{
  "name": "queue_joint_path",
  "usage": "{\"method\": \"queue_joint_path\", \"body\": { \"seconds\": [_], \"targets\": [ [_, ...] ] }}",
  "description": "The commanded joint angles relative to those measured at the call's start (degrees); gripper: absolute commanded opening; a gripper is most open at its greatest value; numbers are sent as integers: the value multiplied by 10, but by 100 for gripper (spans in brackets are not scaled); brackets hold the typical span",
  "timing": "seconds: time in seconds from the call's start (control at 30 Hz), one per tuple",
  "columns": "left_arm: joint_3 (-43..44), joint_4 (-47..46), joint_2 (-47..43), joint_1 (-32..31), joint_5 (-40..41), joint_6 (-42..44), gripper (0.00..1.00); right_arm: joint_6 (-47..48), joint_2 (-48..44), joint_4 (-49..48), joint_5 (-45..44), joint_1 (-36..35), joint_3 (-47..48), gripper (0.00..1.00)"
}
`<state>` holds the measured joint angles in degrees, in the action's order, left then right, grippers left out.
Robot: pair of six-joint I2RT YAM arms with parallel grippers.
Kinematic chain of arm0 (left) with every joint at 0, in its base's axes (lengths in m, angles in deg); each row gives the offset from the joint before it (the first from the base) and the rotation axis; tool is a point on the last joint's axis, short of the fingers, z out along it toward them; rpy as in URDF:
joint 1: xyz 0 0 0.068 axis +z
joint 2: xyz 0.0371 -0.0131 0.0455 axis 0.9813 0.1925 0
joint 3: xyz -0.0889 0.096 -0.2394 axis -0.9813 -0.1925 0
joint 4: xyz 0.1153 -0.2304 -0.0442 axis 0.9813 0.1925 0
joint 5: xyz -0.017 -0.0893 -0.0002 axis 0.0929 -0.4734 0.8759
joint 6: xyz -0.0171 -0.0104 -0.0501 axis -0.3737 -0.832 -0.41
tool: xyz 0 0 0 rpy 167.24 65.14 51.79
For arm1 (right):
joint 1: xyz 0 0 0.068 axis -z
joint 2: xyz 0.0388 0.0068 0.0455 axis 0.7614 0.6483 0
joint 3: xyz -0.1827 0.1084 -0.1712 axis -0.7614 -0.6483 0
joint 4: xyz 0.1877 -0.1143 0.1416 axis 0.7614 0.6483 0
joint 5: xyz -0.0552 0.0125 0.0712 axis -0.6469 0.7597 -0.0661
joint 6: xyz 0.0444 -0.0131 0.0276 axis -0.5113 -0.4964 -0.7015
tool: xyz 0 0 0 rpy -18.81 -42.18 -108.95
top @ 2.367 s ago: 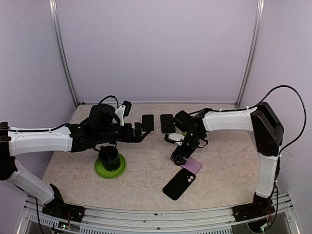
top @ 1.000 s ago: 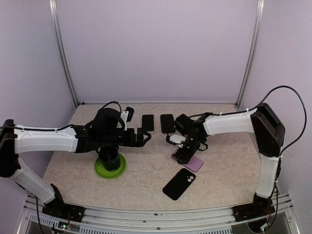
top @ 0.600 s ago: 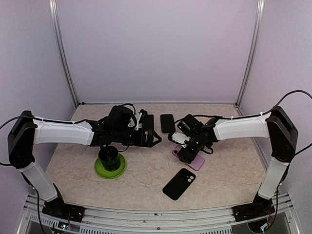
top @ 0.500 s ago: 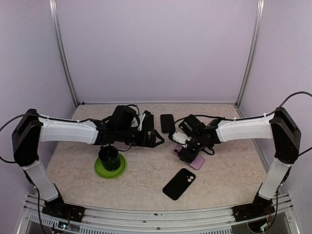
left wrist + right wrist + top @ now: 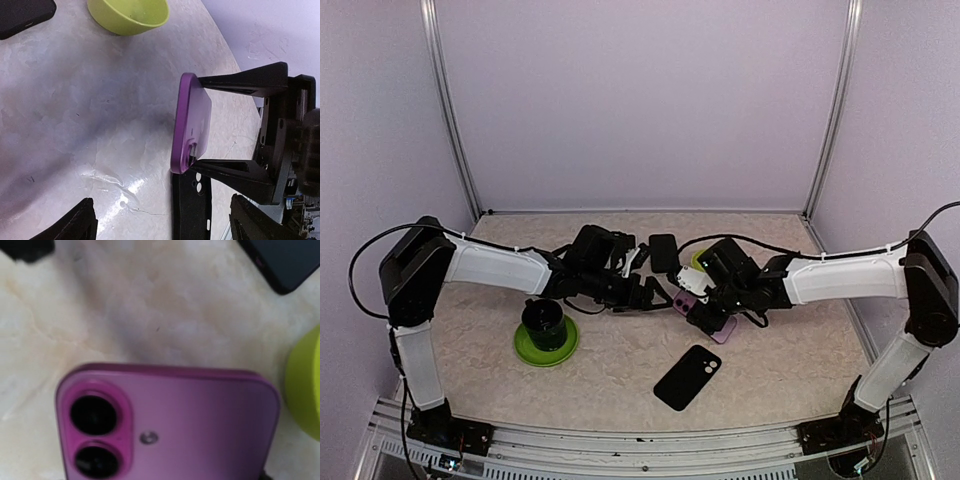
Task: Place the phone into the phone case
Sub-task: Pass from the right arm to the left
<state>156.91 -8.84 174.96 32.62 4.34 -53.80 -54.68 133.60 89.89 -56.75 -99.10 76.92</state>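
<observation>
The purple phone (image 5: 692, 303) is tilted up on its edge above the table, and my right gripper (image 5: 708, 310) is shut on it, one black finger on each side (image 5: 235, 82). Its back with two camera lenses (image 5: 165, 425) fills the right wrist view. The black phone case (image 5: 687, 377) lies flat nearer the front edge, camera cut-outs showing (image 5: 192, 200). My left gripper (image 5: 655, 294) is open and empty, just left of the phone and facing it, with its fingertips (image 5: 70, 225) at the bottom corners of the left wrist view.
A lime bowl (image 5: 127, 15) sits behind the phone. Two black phones (image 5: 663, 252) lie at the back; one is hidden by the left arm. A dark cup on a green plate (image 5: 546, 335) stands under the left forearm.
My left arm has reached right from above the cup to just beside the phone, its jaws narrowing a little. My right gripper has risen slightly with the phone.
</observation>
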Motion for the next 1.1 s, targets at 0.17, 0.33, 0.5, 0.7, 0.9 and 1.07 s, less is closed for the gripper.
{"method": "queue_joint_path", "body": {
  "seconds": [0.17,0.33,0.5,0.7,0.9,1.07],
  "targets": [
    [24,-74,31,12,-79,-26,86,12,-65,-76,3,-10,-36,54],
    [32,-102,46,11,-103,-39,83,15,-79,-96,14,-14,-51,53],
    [52,-99,61,9,-111,-40,75,19,-85,-103,21,-19,-56,53],
    [72,-98,82,4,-124,-43,55,23,-83,-110,26,-27,-59,53],
    [80,-97,93,5,-128,-46,22,26,-75,-111,22,-34,-56,53],
    [81,-95,93,5,-128,-46,9,30,-71,-112,21,-37,-55,54]
  ]
}}
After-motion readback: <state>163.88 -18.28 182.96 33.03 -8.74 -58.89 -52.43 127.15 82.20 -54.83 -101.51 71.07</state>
